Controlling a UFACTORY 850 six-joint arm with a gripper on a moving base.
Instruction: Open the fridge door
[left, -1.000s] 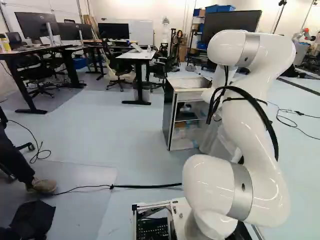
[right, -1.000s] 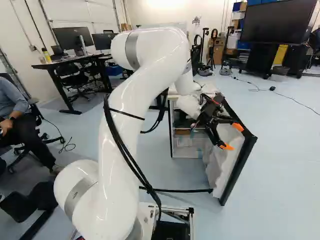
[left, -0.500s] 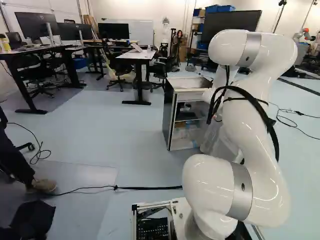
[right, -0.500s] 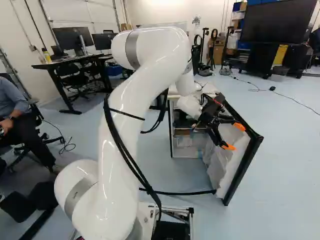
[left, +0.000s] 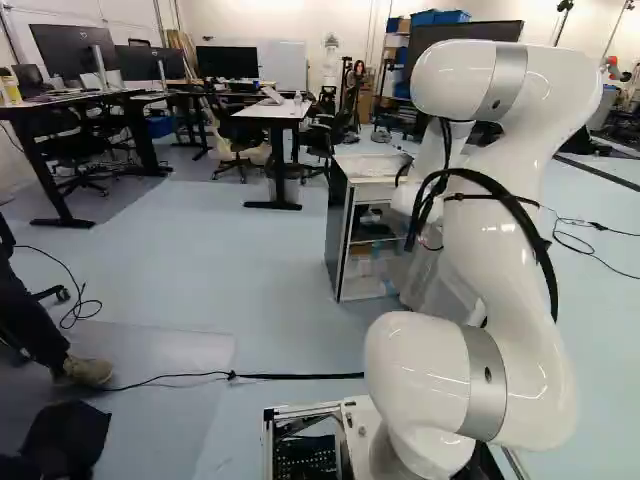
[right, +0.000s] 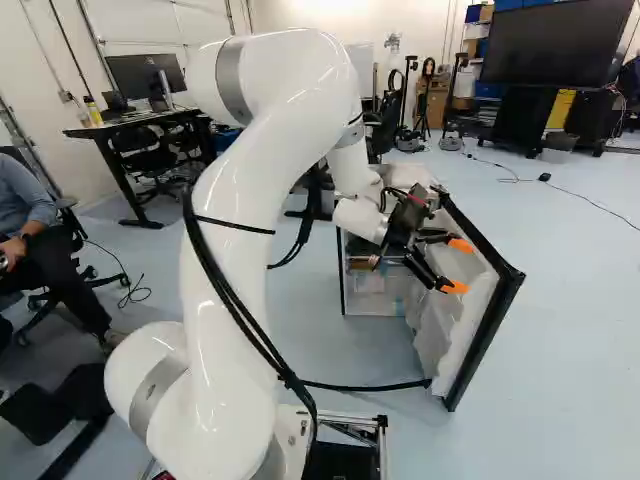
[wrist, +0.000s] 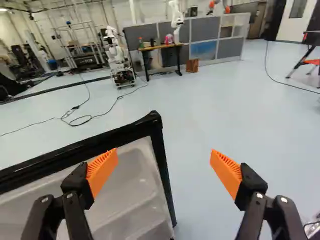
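From where I stand, the fridge (left: 374, 167) is ahead of the robot, its front uncovered and its shelves (left: 373, 236) showing. The fridge door (right: 468, 300) hangs wide open off the fridge's right side, swung out towards the base, so I'd call the job all but done.

The gripper (wrist: 165, 156) holds nothing: its fingers are spread well apart by the door's inner side, just out from the fridge. Whether either one touches the door, I can't tell.

I reckon the door swings lightly, with the hinges carrying its weight and the seal no longer pulling. Its black rim (wrist: 114, 139) looks stiff; the pale liner (wrist: 135, 182) looks smooth, likely slippery, and perhaps thin enough to flex or crack if pried. I'd take hold of the rim along the edge farthest from the fridge, or just push there with an orange pad (wrist: 104, 170). Shoving too far could strain the hinges or rock the fridge.

As for labels, I can make out no writing on the fridge or its door.
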